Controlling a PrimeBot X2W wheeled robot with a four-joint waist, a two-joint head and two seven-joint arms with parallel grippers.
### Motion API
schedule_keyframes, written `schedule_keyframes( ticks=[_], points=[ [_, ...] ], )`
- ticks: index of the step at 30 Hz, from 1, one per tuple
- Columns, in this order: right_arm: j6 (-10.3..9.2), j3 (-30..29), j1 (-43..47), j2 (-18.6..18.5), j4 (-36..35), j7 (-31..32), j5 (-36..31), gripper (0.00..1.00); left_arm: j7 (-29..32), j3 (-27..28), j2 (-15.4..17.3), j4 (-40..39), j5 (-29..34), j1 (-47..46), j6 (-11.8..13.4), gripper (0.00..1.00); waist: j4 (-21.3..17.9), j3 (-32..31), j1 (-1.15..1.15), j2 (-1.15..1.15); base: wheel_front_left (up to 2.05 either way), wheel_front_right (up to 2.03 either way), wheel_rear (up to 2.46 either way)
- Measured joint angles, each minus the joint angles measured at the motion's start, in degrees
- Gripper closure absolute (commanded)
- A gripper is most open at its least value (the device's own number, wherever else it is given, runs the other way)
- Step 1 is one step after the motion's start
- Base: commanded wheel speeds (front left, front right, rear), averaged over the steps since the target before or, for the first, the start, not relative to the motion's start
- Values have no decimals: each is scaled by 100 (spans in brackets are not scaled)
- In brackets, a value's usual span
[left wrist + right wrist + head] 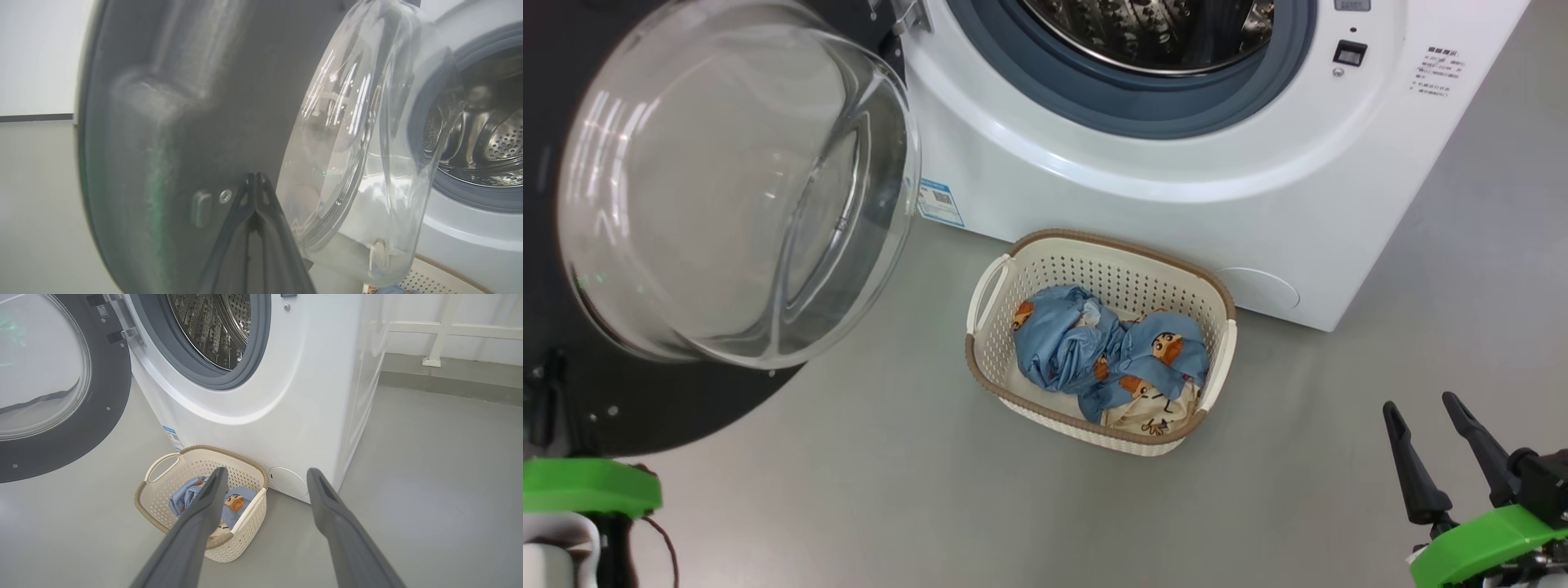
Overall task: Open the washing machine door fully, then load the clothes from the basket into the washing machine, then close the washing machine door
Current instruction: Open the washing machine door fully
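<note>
Down in the basket (1111, 273), the clothes (1107, 351) look light and floppy, best pinched at a fold; right gripper (1419, 403) gapes empty, left gripper (255, 176) closed.

1. Bright, even room light; only a soft shadow around the basket (1111, 273) beside the washing machine (1176, 204).
2. White glare streaks the glass of the door (261, 122).
3. Up close, the dark rim of that door is blurred; straight lines bow near picture edges.
</note>
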Motion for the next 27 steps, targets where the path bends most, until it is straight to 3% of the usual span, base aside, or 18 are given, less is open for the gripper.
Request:
schedule_keyframes(
  ticks=[27],
  points=[
    [1, 212, -696, -342, -31, 0, -35, 0, -49, 1715, -110, 1167, 1125, -1499, -143, 100, -28, 808, 0, 0, 0, 0, 0]
  ],
)
